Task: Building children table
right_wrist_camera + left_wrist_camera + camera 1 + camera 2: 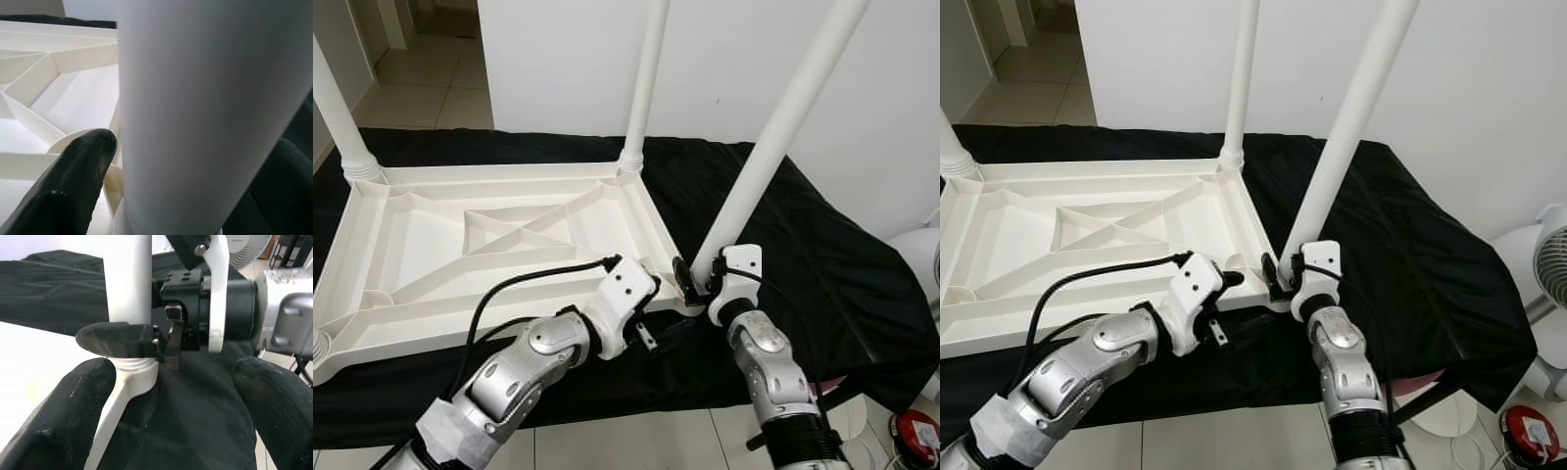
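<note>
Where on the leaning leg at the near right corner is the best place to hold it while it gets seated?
Hold the leaning leg low on its round shaft, just above the corner socket, coming from the near side across its width. That is where the right end effector straddles it. Its slant suggests it is not yet square, so a low grip probably steers the base best.

Bright, even indoor light; head views sharp; wrist close-ups soft, slight glare.

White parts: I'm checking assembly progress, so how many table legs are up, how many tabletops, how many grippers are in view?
Table legs: 3
Tabletop: 1
Grippers: 2, left gripper, right gripper
Total: 6
</note>
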Controlling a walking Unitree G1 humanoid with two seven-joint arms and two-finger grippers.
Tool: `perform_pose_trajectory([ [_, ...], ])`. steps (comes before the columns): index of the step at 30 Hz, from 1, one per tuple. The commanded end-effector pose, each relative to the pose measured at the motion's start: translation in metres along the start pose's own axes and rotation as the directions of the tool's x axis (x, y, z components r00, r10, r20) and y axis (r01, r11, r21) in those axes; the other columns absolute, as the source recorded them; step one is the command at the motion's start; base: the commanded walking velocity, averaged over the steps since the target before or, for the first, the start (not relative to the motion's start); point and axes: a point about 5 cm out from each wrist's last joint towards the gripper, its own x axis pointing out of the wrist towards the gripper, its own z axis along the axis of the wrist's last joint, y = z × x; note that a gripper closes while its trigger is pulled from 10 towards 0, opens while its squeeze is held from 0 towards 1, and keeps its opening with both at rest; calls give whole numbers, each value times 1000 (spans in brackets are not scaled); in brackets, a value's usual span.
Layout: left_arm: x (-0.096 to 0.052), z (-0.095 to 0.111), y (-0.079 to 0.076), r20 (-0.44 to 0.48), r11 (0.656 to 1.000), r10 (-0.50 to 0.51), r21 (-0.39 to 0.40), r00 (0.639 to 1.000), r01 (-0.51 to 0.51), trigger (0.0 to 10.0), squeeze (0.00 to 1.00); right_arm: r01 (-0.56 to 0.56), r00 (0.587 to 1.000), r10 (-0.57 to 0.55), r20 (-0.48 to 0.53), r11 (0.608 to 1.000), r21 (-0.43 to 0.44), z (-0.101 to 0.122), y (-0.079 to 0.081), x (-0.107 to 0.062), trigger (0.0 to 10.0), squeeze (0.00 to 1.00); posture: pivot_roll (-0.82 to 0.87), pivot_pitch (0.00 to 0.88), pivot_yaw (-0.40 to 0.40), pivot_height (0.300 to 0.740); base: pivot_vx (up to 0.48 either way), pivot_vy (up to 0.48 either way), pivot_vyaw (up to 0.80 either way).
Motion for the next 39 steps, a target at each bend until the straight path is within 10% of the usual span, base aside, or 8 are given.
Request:
perform_pose_trajectory([
  [1,-1,0,-7,-5,993,-118,10,993,119,10000,0,-85,996,84,-10,996,-17,-1,-5,-1,10000,0,-21,0,-101,740,0,0,0],
  [13,-5,-1,-3,-14,994,-105,10,994,106,10000,0,-332,943,327,-67,941,-68,-3,-14,13,10000,0,-4,0,-97,740,0,0,0],
  [14,-5,0,-3,-15,995,-103,12,995,103,10000,0,-359,932,354,-74,931,-72,-2,-13,18,7412,0,0,0,-97,740,0,0,0],
  [15,-5,0,-3,-15,995,-103,12,995,103,10000,0,-359,932,354,-74,931,-72,-2,-13,18,7412,0,0,0,-97,740,0,0,0],
  [17,-5,0,-3,-15,995,-98,16,995,98,10000,0,-394,917,386,-98,915,-83,-4,-13,23,0,0,4,0,-99,740,0,0,0],
  [31,-7,1,-1,-13,996,-87,19,996,87,10000,0,-439,891,429,-151,897,-43,-19,-20,19,0,0,12,0,-103,740,0,0,0],
  [32,-6,1,-1,-12,996,-90,19,996,90,10000,0,-393,912,387,-138,919,-24,-21,-22,18,10000,0,8,0,-101,740,0,0,0],
  [39,-5,1,-2,-11,995,-96,19,995,97,10000,0,-241,961,235,-144,970,-26,-25,-26,19,10000,0,-2,0,-98,740,0,0,0],
])
